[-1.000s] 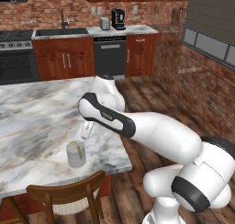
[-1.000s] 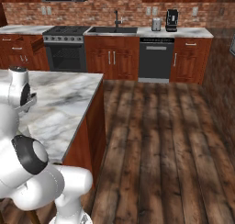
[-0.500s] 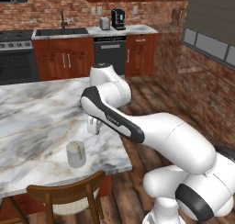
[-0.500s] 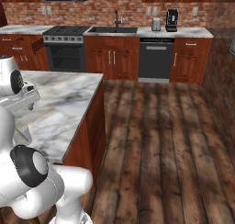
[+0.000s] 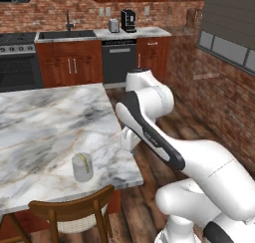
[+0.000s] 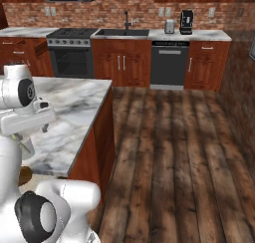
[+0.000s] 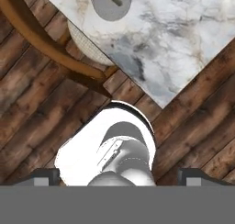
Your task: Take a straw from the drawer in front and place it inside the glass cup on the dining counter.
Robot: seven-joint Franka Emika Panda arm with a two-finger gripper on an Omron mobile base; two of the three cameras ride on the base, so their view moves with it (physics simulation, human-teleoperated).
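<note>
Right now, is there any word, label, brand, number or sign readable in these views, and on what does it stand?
None can be read.
The coffee machine and the toaster on the back worktop show no legible marking.
The stove front and the dishwasher are too small and blurred to show any print.
The glass cup holding the straw is plain, and so is the dining counter.

From my remote station: the glass cup (image 5: 82,167) stands on the dining counter (image 5: 45,122) near its front corner, the straw (image 5: 85,162) inside it. A chair (image 5: 74,216) sits at the counter's edge just before the cup. The gripper (image 5: 128,138) hangs right of the cup, off the counter's edge.
</note>
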